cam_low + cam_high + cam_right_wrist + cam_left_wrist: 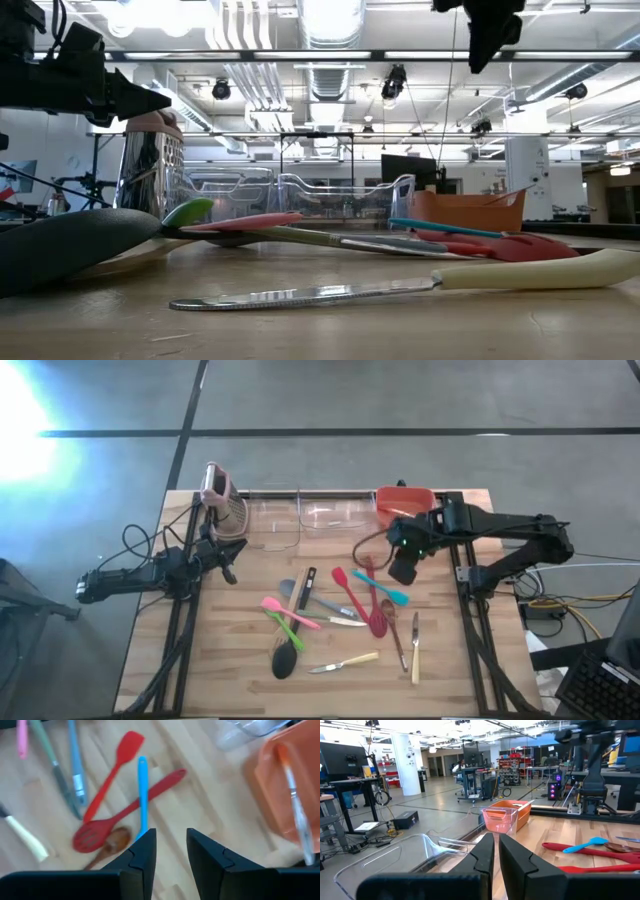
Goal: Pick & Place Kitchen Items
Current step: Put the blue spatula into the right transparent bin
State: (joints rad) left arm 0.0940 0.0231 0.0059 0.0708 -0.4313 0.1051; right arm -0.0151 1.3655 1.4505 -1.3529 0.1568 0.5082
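High view showed the light wooden counter (230, 660) carrying most of the kitchen items in a loose scatter well in front of the red-orange plastic bin (403, 501), which stood at the counter's far edge: a black ladle (285, 658), pink (288, 612) and green silicone spatulas (284, 623), a red silicone spatula (347, 589), a red slotted spoon (374, 608), a blue silicone spatula (382, 590) and pale-handled knives (345, 662). Judging by that spread, the task was barely begun: nearly a dozen utensils lay unsorted, and only one slim item seemed to be in the red-orange bin. The right tool (404, 566) hovered just in front of that bin, above the blue spatula, its fingers parted and holding nothing. The left tool (228, 568) waited well to the side of the bin, past the clear plastic bins (300, 515) and near the pink-topped metal rack (224, 500), clenched on nothing. The right wrist view revealed the thin handled piece (294, 805) lying inside the red-orange bin (280, 790), and the blue spatula (142, 795) off to the left of the gap between its fingers (142, 851). The low view, level with the counter, showed a pale-handled knife (400, 288) lying flat in front, yet hid the bin's contents.
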